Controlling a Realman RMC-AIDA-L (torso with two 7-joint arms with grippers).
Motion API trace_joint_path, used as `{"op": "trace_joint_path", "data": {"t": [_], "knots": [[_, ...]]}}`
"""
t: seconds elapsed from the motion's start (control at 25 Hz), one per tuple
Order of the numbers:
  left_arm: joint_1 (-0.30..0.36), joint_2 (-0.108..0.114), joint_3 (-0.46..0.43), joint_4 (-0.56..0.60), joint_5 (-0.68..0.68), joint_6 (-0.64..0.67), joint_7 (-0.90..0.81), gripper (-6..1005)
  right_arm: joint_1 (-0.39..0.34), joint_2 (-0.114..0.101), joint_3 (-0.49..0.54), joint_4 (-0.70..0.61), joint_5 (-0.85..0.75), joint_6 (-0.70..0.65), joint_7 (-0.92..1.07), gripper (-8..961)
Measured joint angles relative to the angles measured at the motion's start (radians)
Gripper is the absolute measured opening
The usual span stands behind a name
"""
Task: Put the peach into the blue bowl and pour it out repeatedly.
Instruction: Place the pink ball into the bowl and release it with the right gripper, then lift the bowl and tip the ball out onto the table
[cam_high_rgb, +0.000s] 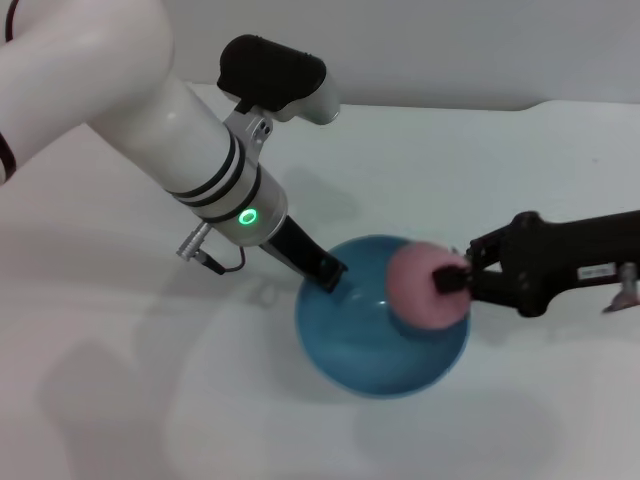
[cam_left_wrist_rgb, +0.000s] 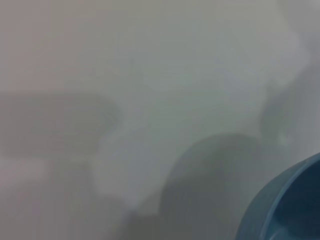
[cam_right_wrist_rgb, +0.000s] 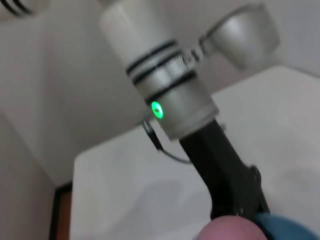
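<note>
The right pincer (cam_high_rgb: 452, 277) is gripping the peach (cam_high_rgb: 420, 285), holding it over the right side of the blue bowl (cam_high_rgb: 380, 345), just above the rim. The left pincer (cam_high_rgb: 328, 275) is clamping the bowl's left rim, its fingers closing on the wall. The bowl is sitting on the white table (cam_high_rgb: 120, 400).

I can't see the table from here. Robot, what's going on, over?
Left gripper clamps the blue bowl by its rim. Right gripper shut on the peach, held over the bowl's right side. Peach not yet released. Nothing in the way.
</note>
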Motion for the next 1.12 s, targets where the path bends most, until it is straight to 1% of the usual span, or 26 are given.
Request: {"op": "trace_joint_path", "data": {"t": [0.08, 0.16, 0.28, 0.48, 0.68, 0.76, 0.84, 0.88, 0.92, 1.0, 1.04, 1.12], "knots": [[-0.002, 0.000, -0.003, 0.001, -0.001, -0.002, -0.005, -1, -0.002, 0.001, -0.037, 0.002, -0.009, 0.041, 0.000, 92], [-0.004, 0.001, -0.003, 0.003, -0.002, -0.004, -0.009, -1, -0.001, 0.002, -0.072, 0.009, -0.020, 0.075, 0.000, 115], [-0.006, 0.002, -0.004, 0.003, -0.003, -0.009, -0.010, -1, 0.002, 0.002, -0.077, 0.014, -0.022, 0.075, 0.000, 149], [-0.014, 0.003, -0.005, 0.003, -0.003, -0.016, -0.010, -1, 0.005, -0.001, -0.074, 0.010, -0.024, 0.069, 0.000, 365], [-0.019, 0.004, -0.004, 0.003, -0.003, -0.038, -0.010, -1, -0.003, -0.001, -0.050, 0.005, -0.037, 0.074, 0.012, 400], [-0.018, 0.004, -0.003, 0.005, -0.006, -0.082, -0.010, -1, -0.010, -0.002, 0.008, 0.003, -0.046, 0.076, 0.032, 415], [-0.013, 0.002, 0.008, 0.003, -0.019, -0.153, -0.007, -1, -0.024, -0.003, 0.103, 0.003, -0.045, 0.085, 0.068, 429], [-0.010, 0.002, 0.020, -0.002, -0.024, -0.187, -0.004, -1, -0.046, -0.004, 0.208, 0.006, -0.031, 0.097, 0.111, 436], [-0.009, 0.002, 0.031, -0.005, -0.027, -0.212, -0.003, -1, -0.046, -0.004, 0.208, 0.006, -0.031, 0.097, 0.111, 435], [-0.001, 0.001, 0.084, -0.011, -0.029, -0.308, -0.001, -1, -0.078, -0.004, 0.323, 0.015, -0.021, 0.104, 0.143, 433], [0.001, 0.001, 0.096, -0.012, -0.029, -0.332, -0.001, -1, -0.091, -0.004, 0.363, 0.019, -0.023, 0.105, 0.146, 432], [0.023, 0.002, 0.144, -0.018, -0.022, -0.488, 0.000, -1, -0.120, -0.006, 0.442, 0.025, -0.041, 0.106, 0.149, 432]]}}
